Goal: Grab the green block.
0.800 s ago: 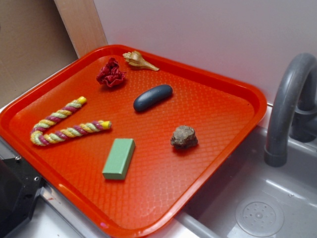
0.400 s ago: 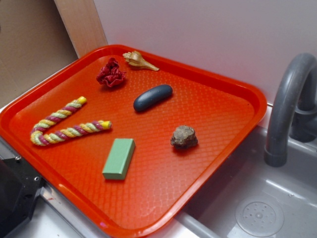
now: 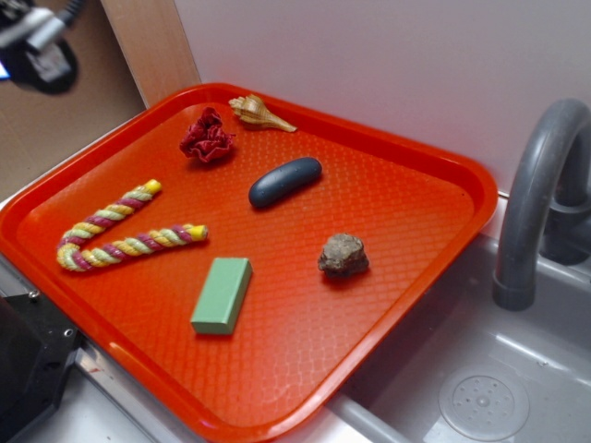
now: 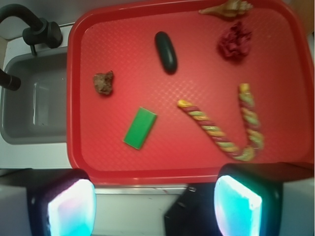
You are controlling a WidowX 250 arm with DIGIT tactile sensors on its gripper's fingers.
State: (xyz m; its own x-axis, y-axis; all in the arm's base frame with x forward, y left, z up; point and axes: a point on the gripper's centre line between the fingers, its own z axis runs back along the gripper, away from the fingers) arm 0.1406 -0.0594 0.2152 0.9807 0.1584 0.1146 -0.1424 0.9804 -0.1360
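Note:
The green block [image 3: 223, 294] lies flat on the orange tray [image 3: 397, 166], near its front edge; it also shows in the wrist view [image 4: 140, 128]. My gripper [image 4: 155, 204] is high above the tray's front rim, well apart from the block, jaws wide open and empty. In the exterior view only a part of the arm [image 3: 37, 51] shows at the top left corner.
On the tray lie a dark blue-grey pebble [image 3: 284, 181], a brown rock [image 3: 343, 256], a striped rope [image 3: 120, 231], a red scrunchie [image 3: 206, 137] and a shell [image 3: 259, 113]. A grey sink [image 3: 480, 369] with a faucet [image 3: 540, 185] is at the right. A black object [image 3: 28, 360] sits at the front left.
The arm has come into the exterior view at the top left corner. Nothing on the tray has moved.

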